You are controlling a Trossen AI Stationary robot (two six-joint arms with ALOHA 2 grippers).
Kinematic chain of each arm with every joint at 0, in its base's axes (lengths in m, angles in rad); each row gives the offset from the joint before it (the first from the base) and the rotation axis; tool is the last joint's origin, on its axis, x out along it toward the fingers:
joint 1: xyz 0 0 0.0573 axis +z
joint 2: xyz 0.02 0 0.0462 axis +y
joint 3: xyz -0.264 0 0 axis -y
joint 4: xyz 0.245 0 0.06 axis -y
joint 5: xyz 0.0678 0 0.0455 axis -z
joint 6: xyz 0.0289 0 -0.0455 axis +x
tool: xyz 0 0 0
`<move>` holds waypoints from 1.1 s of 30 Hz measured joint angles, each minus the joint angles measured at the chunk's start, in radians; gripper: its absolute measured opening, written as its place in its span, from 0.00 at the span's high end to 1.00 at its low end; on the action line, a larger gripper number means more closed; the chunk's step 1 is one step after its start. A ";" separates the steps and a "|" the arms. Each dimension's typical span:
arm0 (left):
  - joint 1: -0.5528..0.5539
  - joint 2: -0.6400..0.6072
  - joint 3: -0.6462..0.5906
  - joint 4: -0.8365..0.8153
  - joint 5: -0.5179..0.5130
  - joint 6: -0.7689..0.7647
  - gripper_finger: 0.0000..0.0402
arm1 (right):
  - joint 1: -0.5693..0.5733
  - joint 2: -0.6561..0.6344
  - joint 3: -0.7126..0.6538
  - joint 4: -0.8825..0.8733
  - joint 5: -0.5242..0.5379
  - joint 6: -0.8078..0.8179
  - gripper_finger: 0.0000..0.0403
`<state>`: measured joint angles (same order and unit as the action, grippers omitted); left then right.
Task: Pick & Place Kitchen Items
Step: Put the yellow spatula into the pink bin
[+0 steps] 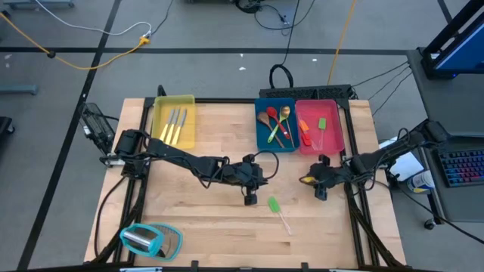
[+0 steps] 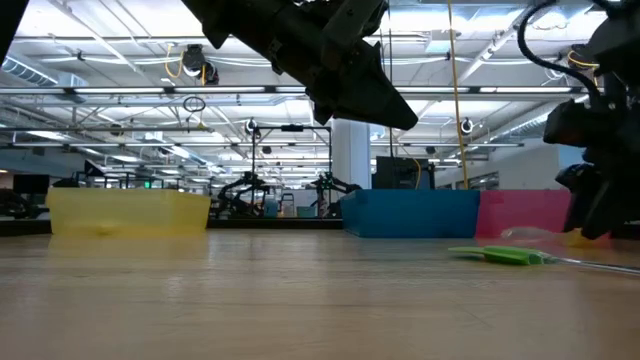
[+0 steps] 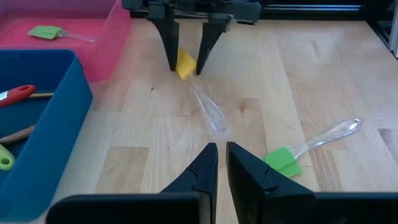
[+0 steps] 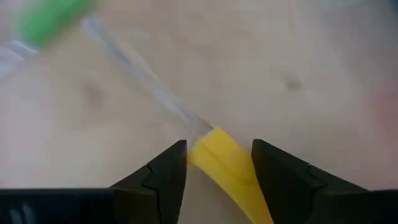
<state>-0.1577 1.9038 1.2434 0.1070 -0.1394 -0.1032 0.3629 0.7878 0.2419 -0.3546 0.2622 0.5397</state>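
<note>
Straddling the yellow-headed spatula [image 4: 225, 163] near the desk's right edge, the right gripper [image 4: 217, 163] stands part open, needing only to clench; the left gripper [image 3: 221, 163] hovers pinched empty mid-desk.

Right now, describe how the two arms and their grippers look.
Both arms are dark, slim and jointed, with black cables looping along them. The left gripper has two black, wedge-shaped fingers tapering to points. The right gripper has matching black tapered fingers. No markings are legible.
</note>
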 joint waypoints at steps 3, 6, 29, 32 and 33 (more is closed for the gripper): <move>0.000 0.000 0.000 0.000 0.000 -0.004 0.91 | -0.001 0.000 -0.001 0.011 -0.001 -0.094 0.56; -0.002 0.000 0.000 -0.001 0.000 -0.004 0.91 | -0.001 0.001 -0.034 0.008 0.016 -0.148 0.56; -0.008 0.000 0.000 -0.001 0.000 -0.007 0.91 | -0.001 0.021 -0.109 0.159 -0.002 -0.133 0.95; -0.008 0.000 0.000 -0.001 0.000 -0.008 0.91 | -0.001 0.021 -0.109 0.186 -0.001 -0.140 0.95; -0.008 0.000 0.000 -0.001 0.000 -0.009 0.91 | -0.001 0.021 -0.109 0.195 0.000 -0.140 0.94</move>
<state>-0.1661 1.9038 1.2434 0.1062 -0.1398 -0.1122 0.3618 0.8089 0.1329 -0.1593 0.2624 0.3995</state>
